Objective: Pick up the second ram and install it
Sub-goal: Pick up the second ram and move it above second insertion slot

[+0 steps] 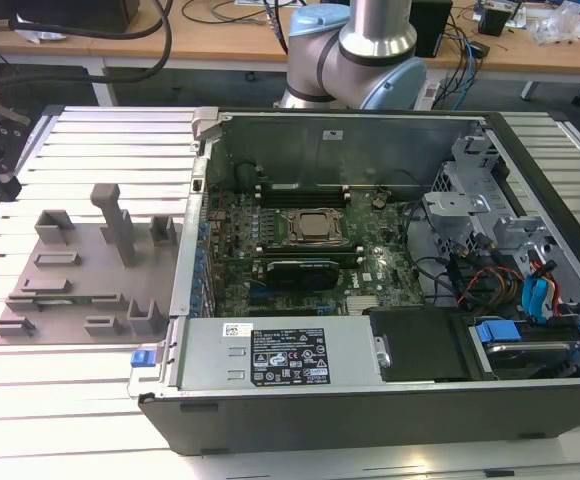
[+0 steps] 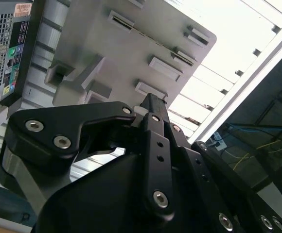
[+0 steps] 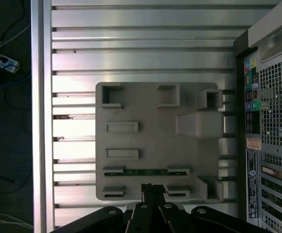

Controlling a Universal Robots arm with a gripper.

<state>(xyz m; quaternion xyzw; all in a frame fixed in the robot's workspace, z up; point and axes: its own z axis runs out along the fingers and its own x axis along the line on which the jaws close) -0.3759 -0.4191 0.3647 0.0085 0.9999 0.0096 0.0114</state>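
Exterior view, l. to r.: gray holder tray (image 1: 90, 268) on ribbed metal surface (image 1: 60, 400), then open PC case (image 1: 270, 425) w/ motherboard (image 1: 375, 272). First wrist view: second ram (image 3: 146, 171), thin green stick, sits in a tray slot; end effector (image 3: 152, 187) well away from it, fingers closed together, holding nothing.

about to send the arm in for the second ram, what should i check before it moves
1. second ram lying on edge in the gray tray: ok
2. gripper empty: ok
3. gripper close to the ram: not ok, it is still well away from it
4. jaws open for a grasp: not ok, they stand closed together
5. computer case open, board exposed: ok
6. free memory slot in the case: cannot tell
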